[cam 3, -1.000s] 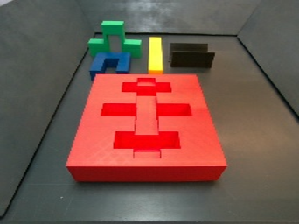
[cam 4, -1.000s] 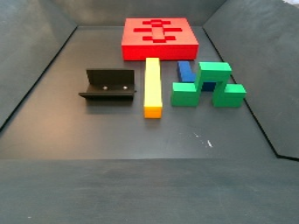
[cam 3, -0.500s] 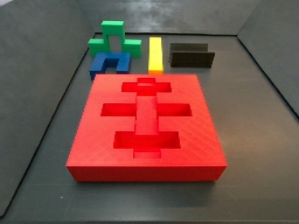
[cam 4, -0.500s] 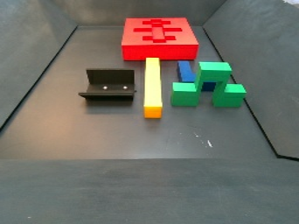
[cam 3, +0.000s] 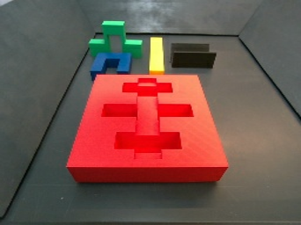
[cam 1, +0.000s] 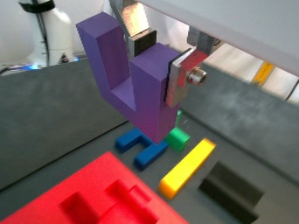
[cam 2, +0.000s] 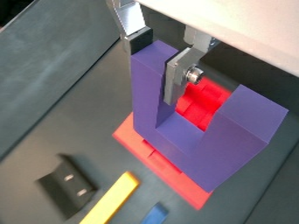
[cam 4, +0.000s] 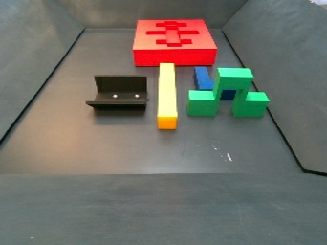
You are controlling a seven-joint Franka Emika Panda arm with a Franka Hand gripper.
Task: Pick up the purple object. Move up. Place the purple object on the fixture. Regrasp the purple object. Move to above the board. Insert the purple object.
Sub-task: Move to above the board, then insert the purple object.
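My gripper shows only in the wrist views, high above the floor. It is shut on the purple object, a dark purple U-shaped block, gripping one prong between its fingers. In a wrist view the purple object hangs over the near end of the red board. The board also shows in both side views. The black fixture stands on the floor, empty; it also shows in both wrist views. Gripper and purple object are out of both side views.
A yellow bar lies between the fixture and a blue U-shaped block. A green block stands beside the blue one. Dark walls ring the floor.
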